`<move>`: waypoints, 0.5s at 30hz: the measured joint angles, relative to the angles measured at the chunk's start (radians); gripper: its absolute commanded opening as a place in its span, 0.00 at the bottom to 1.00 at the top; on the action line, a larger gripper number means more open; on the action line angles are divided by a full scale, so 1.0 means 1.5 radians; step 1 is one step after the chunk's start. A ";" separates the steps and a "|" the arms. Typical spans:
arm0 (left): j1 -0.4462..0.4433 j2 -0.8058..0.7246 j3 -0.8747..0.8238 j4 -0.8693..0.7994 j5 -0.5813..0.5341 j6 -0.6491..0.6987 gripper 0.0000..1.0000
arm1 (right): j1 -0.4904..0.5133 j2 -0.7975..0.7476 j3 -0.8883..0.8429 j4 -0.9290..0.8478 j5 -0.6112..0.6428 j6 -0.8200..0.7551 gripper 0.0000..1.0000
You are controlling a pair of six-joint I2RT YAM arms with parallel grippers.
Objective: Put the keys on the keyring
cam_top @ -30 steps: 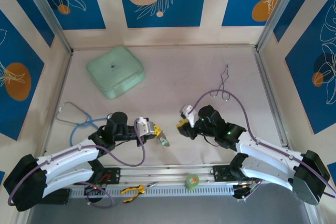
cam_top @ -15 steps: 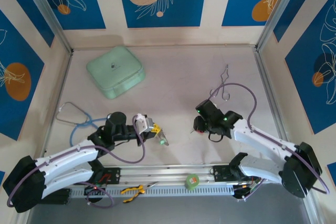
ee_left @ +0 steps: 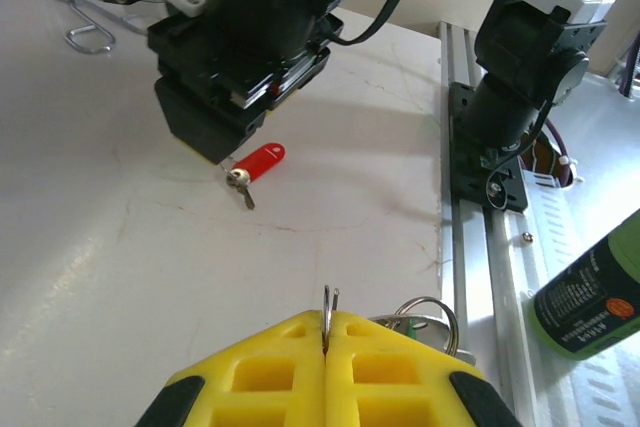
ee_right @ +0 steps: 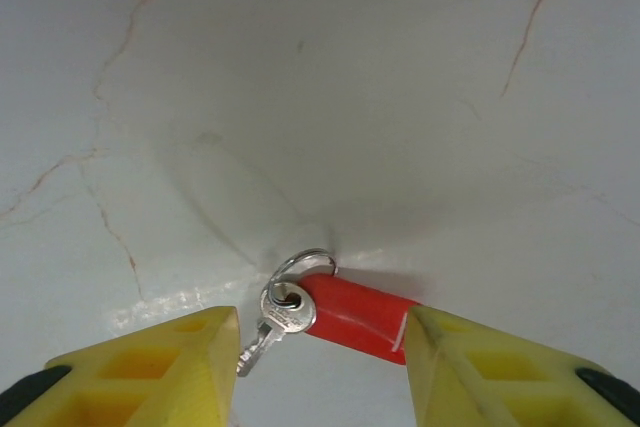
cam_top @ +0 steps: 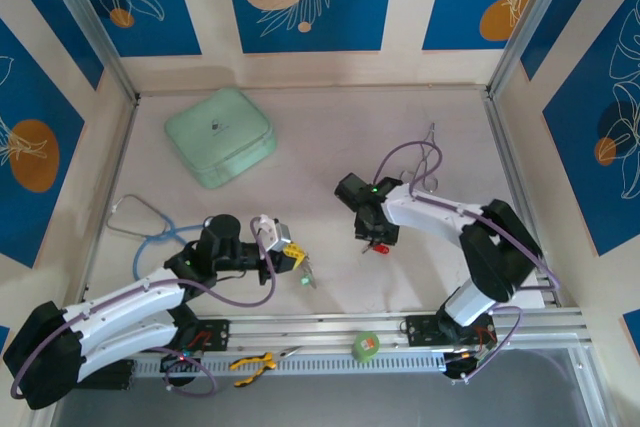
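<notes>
The left gripper's (ee_left: pixel 328 321) jaws are shut tight, yellow fingers pressed together, with the thin edge of the metal keyring (ee_left: pixel 328 301) pinched between them and standing up from the seam. A loop of that ring lies just behind the fingers, with a bit of the green key (ee_left: pixel 405 325) beside it. From above, the green key hangs just past the fingertips, low over the table (cam_top: pixel 330 147).

The right gripper's (ee_right: pixel 320 329) jaws stand about half open and point down at the table, one yellow finger on each side of the red key (ee_right: pixel 355 317). That key lies flat on the table between the fingers. Its silver blade (ee_right: pixel 262 337) angles toward the left-hand finger in the wrist view, and its own small ring (ee_right: pixel 300 261) lies beyond it. Whether either finger touches the key is hard to tell.

Nearest, on the rail (cam_top: pixel 300 332) between the arm bases, sits a green tub, with yellow-handled pliers (cam_top: pixel 255 362) to its left. Next comes the left gripper and, well apart to its right, the red key under the right gripper. A blue stethoscope (cam_top: pixel 140 227) lies at the left edge, level with the left arm. Beyond the right gripper lies a bent wire (cam_top: pixel 428 157). Farthest, at the back left, is the mint case (cam_top: pixel 220 135).
</notes>
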 measured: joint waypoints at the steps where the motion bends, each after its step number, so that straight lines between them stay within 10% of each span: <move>1: 0.000 0.000 0.000 -0.002 0.002 -0.002 0.00 | 0.008 0.014 0.011 -0.006 0.003 0.006 0.46; 15: -0.001 -0.009 0.000 -0.015 0.004 -0.006 0.00 | 0.043 0.140 0.091 -0.083 0.062 0.058 0.31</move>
